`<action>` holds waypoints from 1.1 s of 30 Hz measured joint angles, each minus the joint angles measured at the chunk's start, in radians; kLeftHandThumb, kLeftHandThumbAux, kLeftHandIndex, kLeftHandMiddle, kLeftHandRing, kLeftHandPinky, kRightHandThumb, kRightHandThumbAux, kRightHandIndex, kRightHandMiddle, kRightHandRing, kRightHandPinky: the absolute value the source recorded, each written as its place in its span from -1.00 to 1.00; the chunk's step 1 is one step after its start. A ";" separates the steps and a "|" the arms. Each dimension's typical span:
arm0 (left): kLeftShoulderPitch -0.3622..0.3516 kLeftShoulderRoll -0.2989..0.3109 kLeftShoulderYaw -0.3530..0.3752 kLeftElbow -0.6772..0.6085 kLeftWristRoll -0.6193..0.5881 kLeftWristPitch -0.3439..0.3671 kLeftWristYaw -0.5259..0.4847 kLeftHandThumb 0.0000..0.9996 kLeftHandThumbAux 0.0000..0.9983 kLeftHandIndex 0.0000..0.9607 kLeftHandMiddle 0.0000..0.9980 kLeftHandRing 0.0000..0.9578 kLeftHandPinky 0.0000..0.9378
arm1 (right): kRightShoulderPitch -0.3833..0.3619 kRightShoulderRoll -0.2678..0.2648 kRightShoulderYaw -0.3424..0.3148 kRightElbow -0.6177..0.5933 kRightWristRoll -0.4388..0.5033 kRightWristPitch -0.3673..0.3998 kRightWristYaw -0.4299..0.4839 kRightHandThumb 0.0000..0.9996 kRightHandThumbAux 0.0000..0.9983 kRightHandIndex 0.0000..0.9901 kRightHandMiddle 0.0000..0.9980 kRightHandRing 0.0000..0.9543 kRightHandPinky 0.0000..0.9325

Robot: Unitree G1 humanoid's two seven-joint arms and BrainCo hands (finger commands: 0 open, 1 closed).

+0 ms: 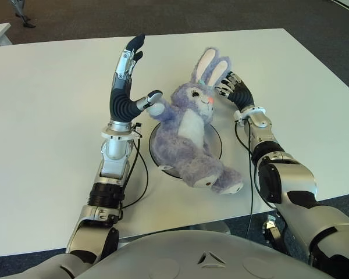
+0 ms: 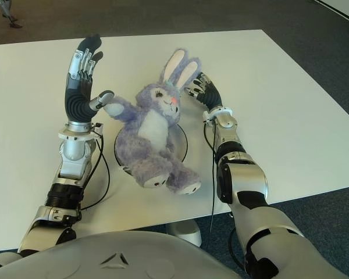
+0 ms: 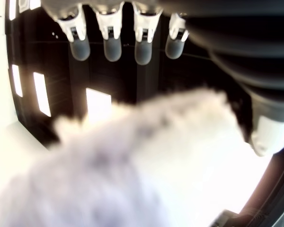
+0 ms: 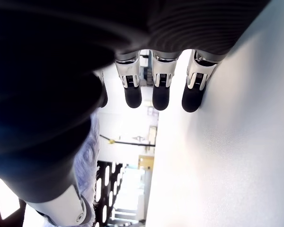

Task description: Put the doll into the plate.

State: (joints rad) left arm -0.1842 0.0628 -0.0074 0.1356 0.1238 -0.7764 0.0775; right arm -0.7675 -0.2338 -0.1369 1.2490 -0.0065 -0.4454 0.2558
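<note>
A purple plush rabbit doll [image 1: 189, 125] with white belly and pink-lined ears sits slumped on a round white plate [image 1: 216, 143] near the table's front edge, its feet hanging over the near rim. My left hand [image 1: 134, 72] stands upright on the doll's left, fingers straight, thumb touching the doll's outstretched paw. In the left wrist view the fur [image 3: 132, 161] fills the space below the extended fingers [image 3: 111, 47]. My right hand [image 1: 231, 87] is at the doll's right, beside its ears, fingers [image 4: 161, 94] extended and holding nothing.
The white table [image 1: 46, 116] stretches wide on both sides and behind the doll. Dark carpet lies beyond the table's far edge. Cables run down along both forearms near the plate.
</note>
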 measured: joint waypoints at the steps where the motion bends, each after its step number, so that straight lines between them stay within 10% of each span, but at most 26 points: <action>1: 0.000 0.001 0.002 0.000 -0.005 0.000 0.000 -0.86 0.01 -0.91 -0.78 -0.82 -0.78 | 0.000 0.000 0.000 0.000 0.000 0.000 0.000 -0.47 0.59 -0.93 -0.90 -0.87 -0.82; 33: 0.009 -0.017 0.110 -0.053 -0.108 0.184 0.015 -0.91 -0.09 -0.85 -0.75 -0.79 -0.76 | 0.000 -0.004 -0.001 0.001 0.000 0.000 -0.005 -0.38 0.58 -0.92 -0.86 -0.82 -0.77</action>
State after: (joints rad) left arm -0.1751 0.0462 0.1029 0.0823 0.0158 -0.5922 0.0921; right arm -0.7673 -0.2378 -0.1380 1.2498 -0.0064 -0.4452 0.2513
